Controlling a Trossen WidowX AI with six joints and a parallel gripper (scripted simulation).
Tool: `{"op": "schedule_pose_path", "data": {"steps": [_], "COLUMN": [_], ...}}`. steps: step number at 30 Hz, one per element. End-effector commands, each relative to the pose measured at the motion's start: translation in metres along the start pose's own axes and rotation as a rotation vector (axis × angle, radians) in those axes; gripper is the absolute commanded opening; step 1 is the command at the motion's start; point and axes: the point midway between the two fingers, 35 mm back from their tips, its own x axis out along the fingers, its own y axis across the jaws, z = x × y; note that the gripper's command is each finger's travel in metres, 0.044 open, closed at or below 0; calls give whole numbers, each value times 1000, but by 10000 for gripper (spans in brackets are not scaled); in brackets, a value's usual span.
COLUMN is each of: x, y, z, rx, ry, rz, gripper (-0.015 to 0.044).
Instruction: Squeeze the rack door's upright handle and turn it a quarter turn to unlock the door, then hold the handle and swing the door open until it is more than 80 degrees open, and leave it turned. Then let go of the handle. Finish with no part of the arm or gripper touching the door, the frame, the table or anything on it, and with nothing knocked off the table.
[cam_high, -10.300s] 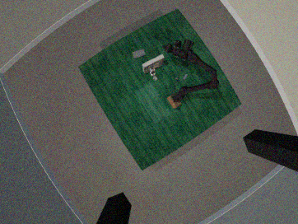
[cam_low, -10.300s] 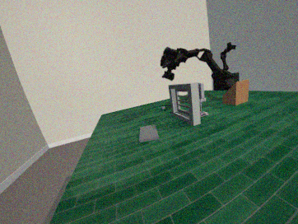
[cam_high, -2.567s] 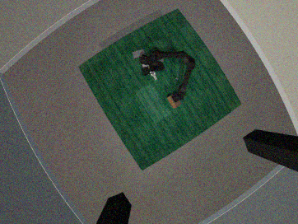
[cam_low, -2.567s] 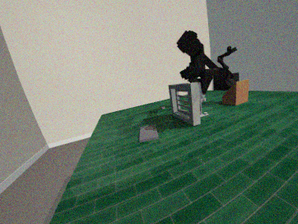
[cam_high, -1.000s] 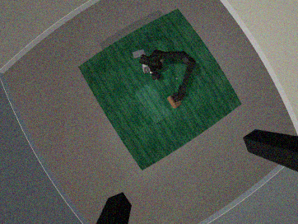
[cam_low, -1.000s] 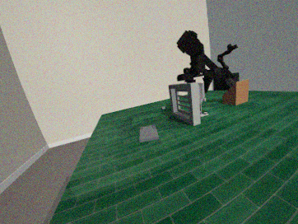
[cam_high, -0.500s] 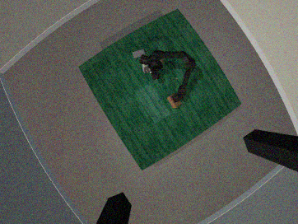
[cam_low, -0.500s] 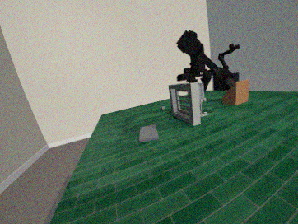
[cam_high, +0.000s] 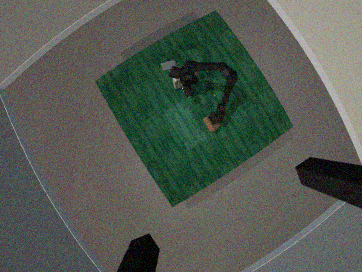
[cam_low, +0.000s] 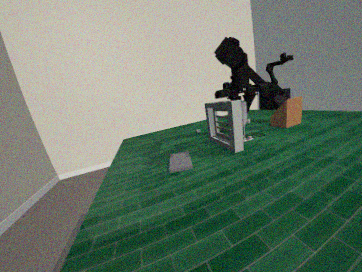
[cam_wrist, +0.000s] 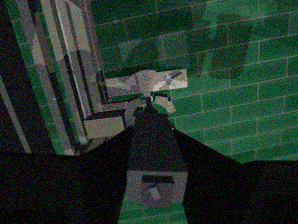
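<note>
The handle (cam_wrist: 157, 186) is a dark upright bar with a grey end, seen nearly end-on in the wrist view. My gripper (cam_wrist: 151, 135) (cam_low: 239, 94) is shut on it, with one black finger on each side. The pale rack frame (cam_low: 237, 127) (cam_wrist: 76, 55) stands upright, close to the gripper and to its left in the wrist view. Pale latch parts (cam_wrist: 164, 104) show beyond the handle's far end. The door's edge cannot be told apart from the frame, so its angle and the handle's exact turn are unclear.
A flat grey slab (cam_high: 168, 65) (cam_low: 180, 162) lies on the green table (cam_high: 165, 165) (cam_low: 165, 220) near the rack. An orange block (cam_high: 210, 126) (cam_low: 294, 112) stands by the arm's base. A pale crosspiece (cam_wrist: 178, 79) extends right of the rack low down.
</note>
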Motion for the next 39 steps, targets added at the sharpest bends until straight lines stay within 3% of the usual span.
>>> {"op": "schedule_pose_path", "data": {"steps": [1, 8, 39], "x": [0, 0, 0], "y": [0, -1, -33], "z": [0, 0, 30], "rx": [3, -30, -706], "ry": [1, 1, 0], "rz": [0, 0, -2], "gripper": [30, 18, 18]}}
